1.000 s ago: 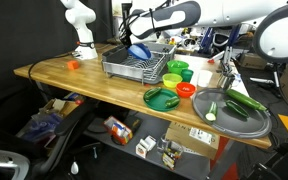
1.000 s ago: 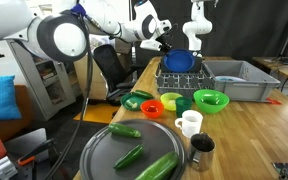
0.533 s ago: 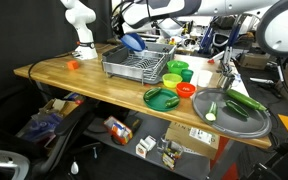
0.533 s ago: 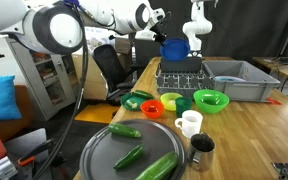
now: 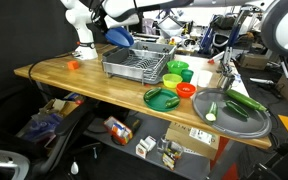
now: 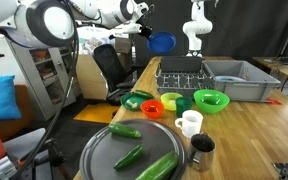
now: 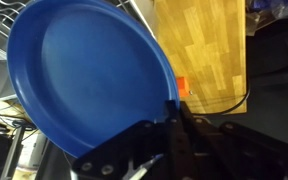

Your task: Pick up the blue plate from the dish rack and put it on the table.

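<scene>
Blue plate (image 7: 84, 90) hangs in the air, its rim pinched between the closing fingers of the gripper (image 7: 174, 106). Below the gripper and off to one side, well apart, the dish rack (image 5: 139, 66) stands on the table (image 5: 74, 80).

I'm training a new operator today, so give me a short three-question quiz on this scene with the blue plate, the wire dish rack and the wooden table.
1. True or false: the round blue plastic plate rests in the grey wire dish rack.
2. What lies on the round grey metal tray? A. long green vegetables B. a white cup C. a red bowl
3. Fill in: the gripper holds the blue plate by its ____.
Key: 1 false, the gripper holds it in the air, clear of the rack; 2 A; 3 rim.
</scene>
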